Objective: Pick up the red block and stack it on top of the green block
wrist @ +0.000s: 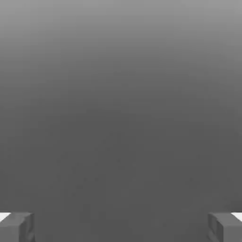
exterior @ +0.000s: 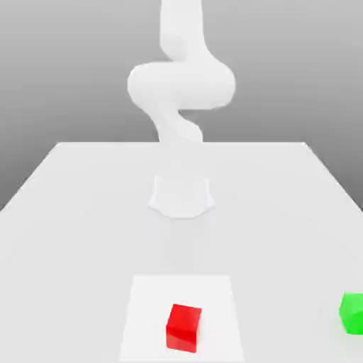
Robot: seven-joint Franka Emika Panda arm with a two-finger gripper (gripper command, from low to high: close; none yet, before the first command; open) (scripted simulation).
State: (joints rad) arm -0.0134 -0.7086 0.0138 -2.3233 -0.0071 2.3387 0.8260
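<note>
- Nearest lies the red block [exterior: 183, 327], my thing to pick up, resting flat and slightly turned on the white square [exterior: 149, 298]. It sits ungripped, with bare room around it, so I judge my fingers could pass down either side; I would match its turn first to get an even grip.
- The white square lies on the surface [exterior: 64, 234], perhaps a thin sheet or just a marked patch; it seems to set off the block's starting place.
- The green block [exterior: 352, 313] stands at the exterior view's right edge, well apart from the red one. Its place leaves space for a stack, and its top must bear the red block squarely.
- Farther back, my arm [exterior: 181, 85] rises from its base [exterior: 181, 198]. My tool [wrist: 121, 228] is released, fingers wide apart with nothing between them, which suits a first grasp.
</note>
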